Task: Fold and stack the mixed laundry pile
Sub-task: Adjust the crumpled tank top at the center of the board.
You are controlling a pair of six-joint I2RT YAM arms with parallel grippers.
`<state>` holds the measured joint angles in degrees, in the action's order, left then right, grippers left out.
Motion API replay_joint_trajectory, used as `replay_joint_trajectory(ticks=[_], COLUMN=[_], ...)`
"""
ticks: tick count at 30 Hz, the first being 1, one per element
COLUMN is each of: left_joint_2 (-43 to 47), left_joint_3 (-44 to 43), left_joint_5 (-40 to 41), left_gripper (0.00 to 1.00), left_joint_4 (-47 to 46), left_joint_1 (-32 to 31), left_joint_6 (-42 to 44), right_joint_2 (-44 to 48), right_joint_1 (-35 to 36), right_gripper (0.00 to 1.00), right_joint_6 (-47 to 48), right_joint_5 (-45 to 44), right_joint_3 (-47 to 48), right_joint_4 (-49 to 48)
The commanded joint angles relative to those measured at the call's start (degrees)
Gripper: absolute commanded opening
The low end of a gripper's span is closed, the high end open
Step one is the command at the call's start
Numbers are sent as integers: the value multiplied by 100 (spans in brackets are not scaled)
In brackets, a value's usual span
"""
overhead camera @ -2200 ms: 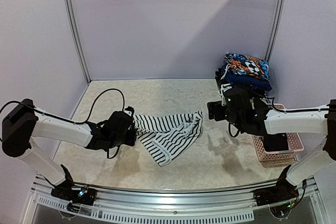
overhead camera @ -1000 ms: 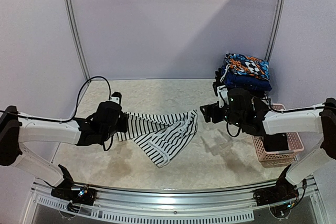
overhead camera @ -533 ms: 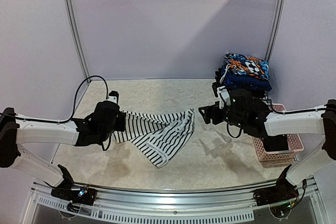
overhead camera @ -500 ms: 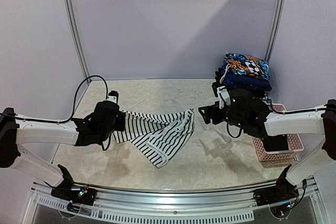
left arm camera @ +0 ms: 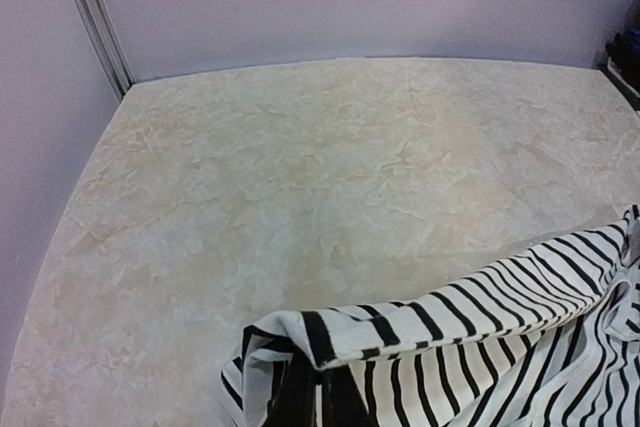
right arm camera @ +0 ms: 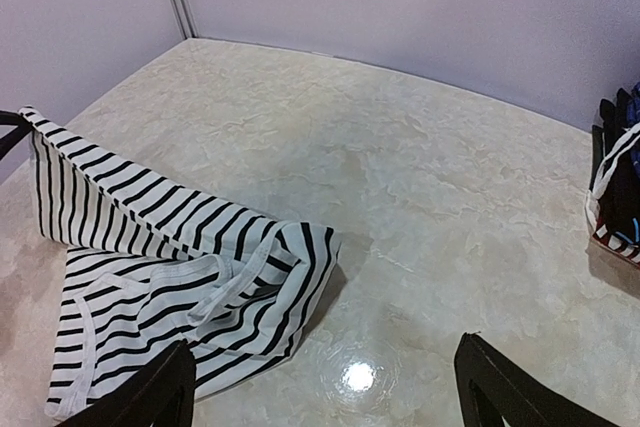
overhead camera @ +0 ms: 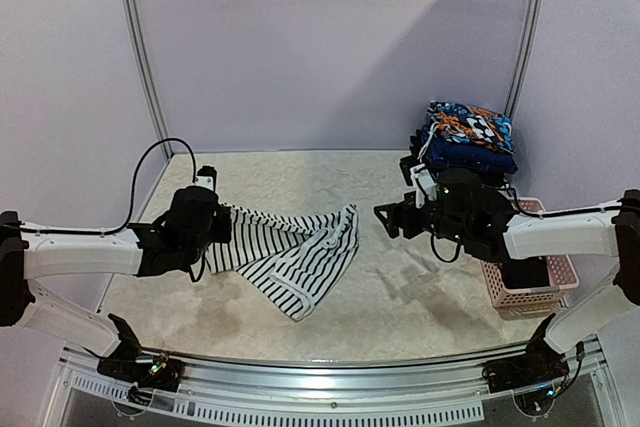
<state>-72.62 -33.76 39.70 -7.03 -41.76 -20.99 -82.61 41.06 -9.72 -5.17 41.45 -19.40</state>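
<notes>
A black-and-white striped garment (overhead camera: 295, 257) from the laundry pile lies partly spread on the table's left half. My left gripper (overhead camera: 222, 226) is shut on its left edge, which it holds a little above the surface. In the left wrist view the striped cloth (left arm camera: 450, 342) drapes over the dark fingers (left arm camera: 300, 402). My right gripper (overhead camera: 386, 219) hovers open just right of the garment, touching nothing. In the right wrist view the garment's (right arm camera: 170, 247) crumpled right corner lies ahead of and to the left of the right gripper's (right arm camera: 325, 347) wide jaws.
A stack of folded colourful garments (overhead camera: 470, 135) sits at the back right and shows as a folded stack (right arm camera: 618, 177) at the right wrist view's edge. A pink lattice basket (overhead camera: 555, 299) stands at the right edge with something dark inside. Walls close in on three sides.
The left gripper has dragged the striped garment further left and back, stretching its held edge. The right gripper has drifted left after it, staying open.
</notes>
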Motion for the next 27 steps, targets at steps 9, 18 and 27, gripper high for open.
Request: replay_joint_trajectory(ticks=[9,18,27], left_joint_2=[285,573,747], left_joint_3=[229,425,484], left_joint_5=[-35,-205,-387], left_gripper=[0,0,0], left_joint_4=[-195,-208,-194], left_joint_1=[98,98,98], left_joint_6=[24,-35,-25], right_joint_2=[77,-702,-1992], right_joint_1=[-23,2,417], right_gripper=[90,87,83], right_joint_6=[-51,-479,-616], right_joint_5=[592,1029,395], right_joint_3=[286,1049,2748], right_joint_4=[498,758,1874])
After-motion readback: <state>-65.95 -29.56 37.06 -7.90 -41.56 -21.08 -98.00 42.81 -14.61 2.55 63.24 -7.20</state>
